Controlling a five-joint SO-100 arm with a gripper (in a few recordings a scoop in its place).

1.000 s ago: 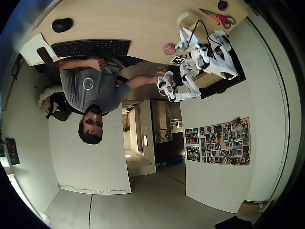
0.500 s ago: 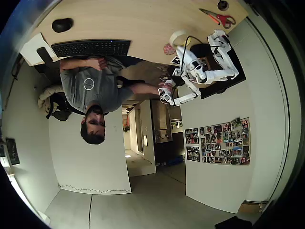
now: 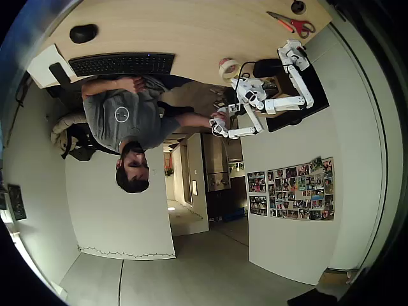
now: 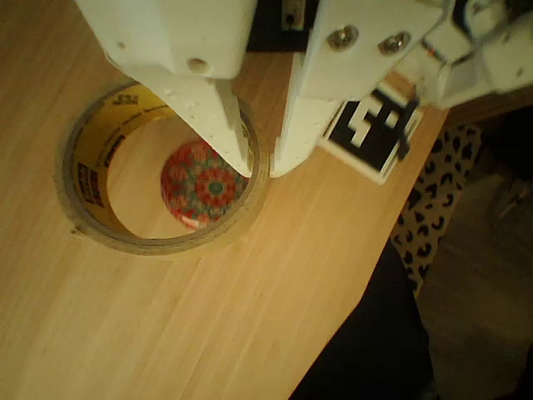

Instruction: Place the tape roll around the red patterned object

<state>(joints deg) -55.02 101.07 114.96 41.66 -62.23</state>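
Note:
In the wrist view the tape roll (image 4: 92, 167), a cream-yellow ring, is held above the wooden table. The red patterned object (image 4: 204, 185) shows through its open centre, toward the right side. My gripper (image 4: 260, 169) straddles the ring's right wall, one white finger (image 4: 218, 117) inside the ring and the other (image 4: 298, 125) outside. The jaws stand close against the wall, shut on it. In the overhead view the tape roll (image 3: 224, 63) is near the table's edge, just left of the white arm (image 3: 255, 95).
Red-handled scissors (image 3: 294, 24) and a small dark round object (image 3: 298, 6) lie at the far right of the table. A keyboard (image 3: 121, 64) and mouse (image 3: 83, 33) are at the left. A person (image 3: 121, 115) sits at the table edge. The edge (image 4: 366, 267) runs close to the ring.
The arm swung left toward the table's edge with the tape roll. The ring is now held above the red patterned object, which stood bare a second ago.

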